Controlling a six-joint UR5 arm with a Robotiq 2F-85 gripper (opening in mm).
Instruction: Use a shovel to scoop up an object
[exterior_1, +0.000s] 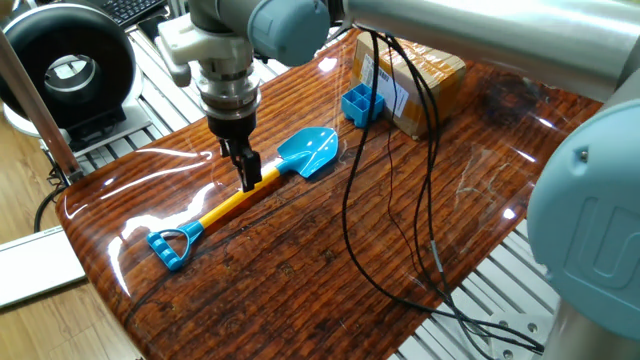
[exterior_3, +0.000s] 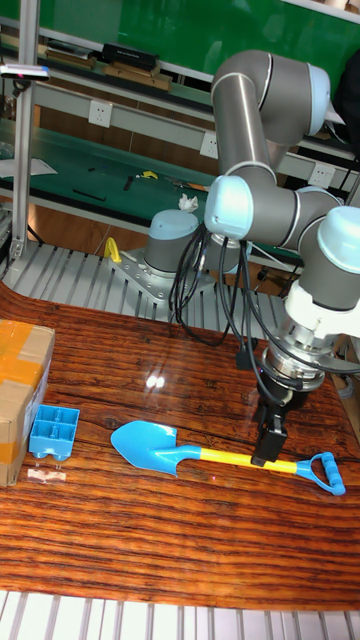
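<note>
The shovel lies flat on the wooden table, with its light-blue blade (exterior_1: 310, 150), yellow shaft (exterior_1: 228, 205) and blue loop end (exterior_1: 172, 245). The tall fixed view also shows the shovel (exterior_3: 150, 446) lying flat. My gripper (exterior_1: 250, 180) points straight down with its dark fingers some way above the shaft. In the tall fixed view the gripper (exterior_3: 268, 455) is also above the shaft. The fingers stand close together, and they do not clamp the shaft. The object, a small blue four-compartment tray (exterior_1: 360, 103) (exterior_3: 53, 432), sits beyond the blade tip, apart from it.
A brown cardboard box (exterior_1: 415, 75) (exterior_3: 18, 390) stands right behind the tray. Black cables (exterior_1: 375, 230) hang from the arm over the middle of the table. A black round device (exterior_1: 65, 70) sits off the table's left edge.
</note>
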